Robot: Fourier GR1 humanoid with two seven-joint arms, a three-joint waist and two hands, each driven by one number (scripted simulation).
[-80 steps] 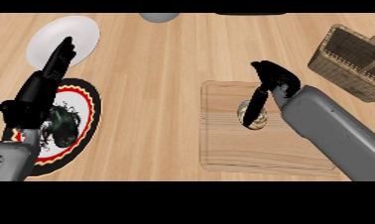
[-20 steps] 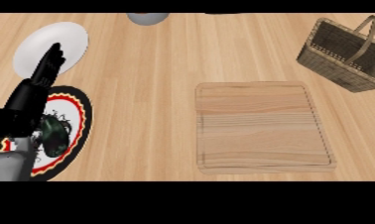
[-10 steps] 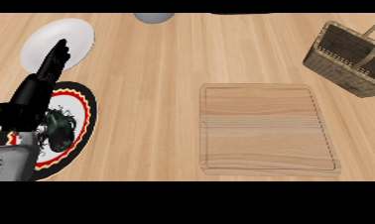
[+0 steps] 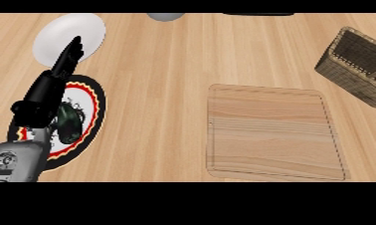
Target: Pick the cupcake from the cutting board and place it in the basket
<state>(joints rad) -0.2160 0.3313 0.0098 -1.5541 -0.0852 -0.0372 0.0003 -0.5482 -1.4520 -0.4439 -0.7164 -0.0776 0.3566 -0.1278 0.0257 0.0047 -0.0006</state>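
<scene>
- Looking down from the head view, I see the board (image 4: 275,132) bare: no cupcake on it, and none anywhere else on the counter (image 4: 176,69).
- I can't see the right hand at all, so I judge the cupcake is with it, out of view; whether it has reached the basket (image 4: 352,64) at the right edge I cannot tell, as only part of the basket shows.
- My left hand (image 4: 62,67) rests at the left, fingers straight and holding nothing, above a patterned plate (image 4: 92,114) and reaching over a white plate (image 4: 77,32).
- A grey thing (image 4: 166,16) shows at the top edge.
</scene>
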